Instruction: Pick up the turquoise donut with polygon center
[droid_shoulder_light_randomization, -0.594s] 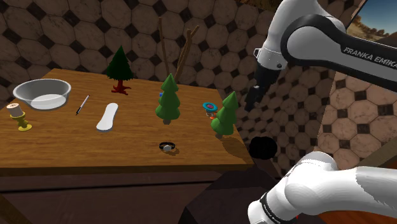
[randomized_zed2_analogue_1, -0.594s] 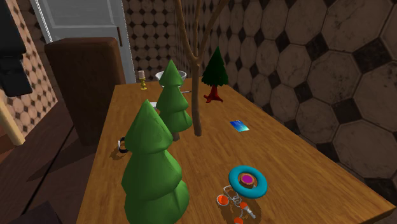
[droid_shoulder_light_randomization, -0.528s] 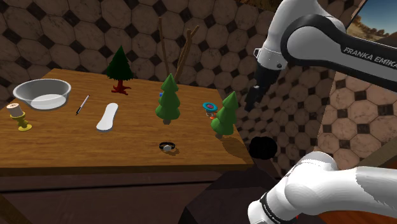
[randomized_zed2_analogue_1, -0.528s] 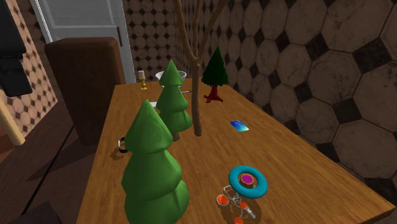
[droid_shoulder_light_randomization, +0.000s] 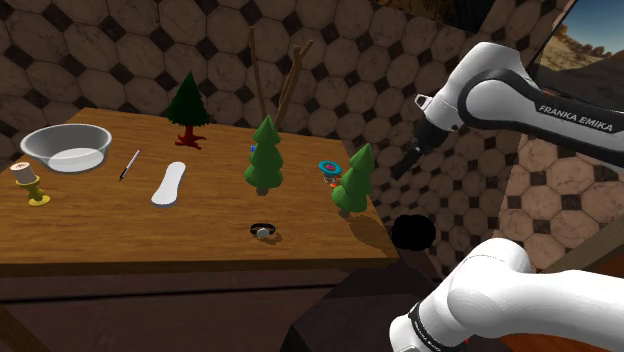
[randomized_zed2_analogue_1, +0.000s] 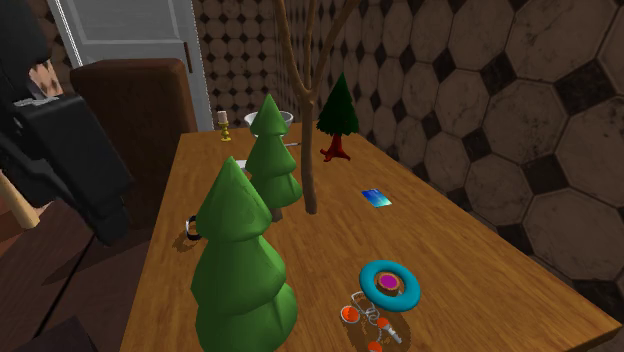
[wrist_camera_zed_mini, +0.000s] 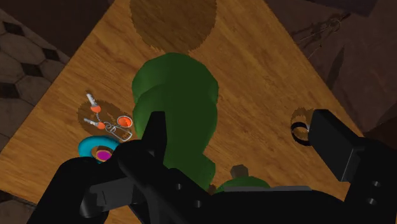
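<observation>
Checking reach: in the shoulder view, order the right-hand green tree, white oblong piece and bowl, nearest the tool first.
1. right-hand green tree, on the view's right, closest to the tool.
2. white oblong piece, left of middle.
3. bowl, far left.

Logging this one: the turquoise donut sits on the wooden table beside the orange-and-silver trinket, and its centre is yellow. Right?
No: the centre is magenta, not yellow, as the second exterior view shows. The turquoise donut does sit on the wooden table beside the orange-and-silver trinket.
</observation>
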